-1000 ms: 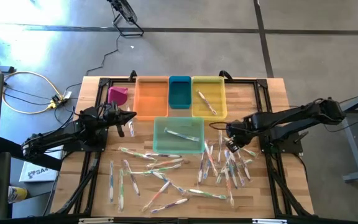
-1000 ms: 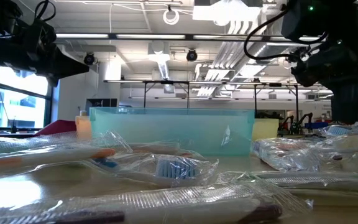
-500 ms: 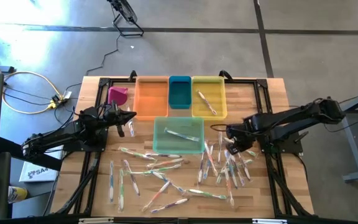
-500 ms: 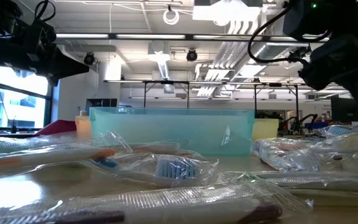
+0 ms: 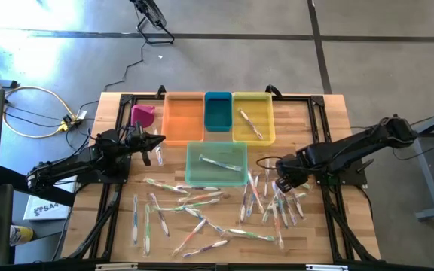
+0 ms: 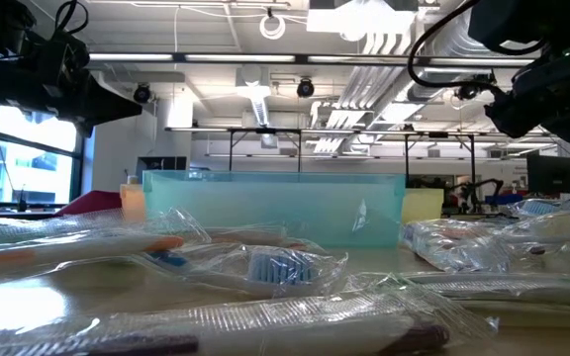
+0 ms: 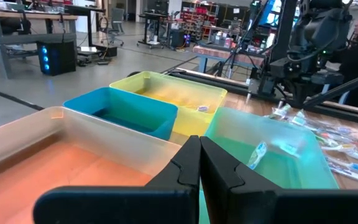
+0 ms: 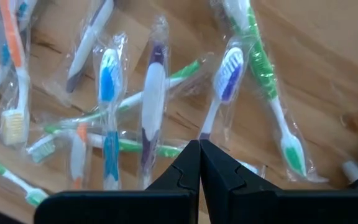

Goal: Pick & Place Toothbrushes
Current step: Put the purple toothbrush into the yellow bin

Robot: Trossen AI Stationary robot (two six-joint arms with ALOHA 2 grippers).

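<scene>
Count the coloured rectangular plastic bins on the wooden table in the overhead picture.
4. The orange plastic bin, small dark teal plastic bin and yellow plastic bin sit in a row at the table's far side; the pale green translucent bin sits just in front of them. None appears hidden.

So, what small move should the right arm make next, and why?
Probably open its fingers before going lower. The right gripper hangs over the pile of wrapped toothbrushes with its jaws shut and nothing between them, so it cannot take one yet. The left gripper waits, shut, beside the orange bin.
</scene>
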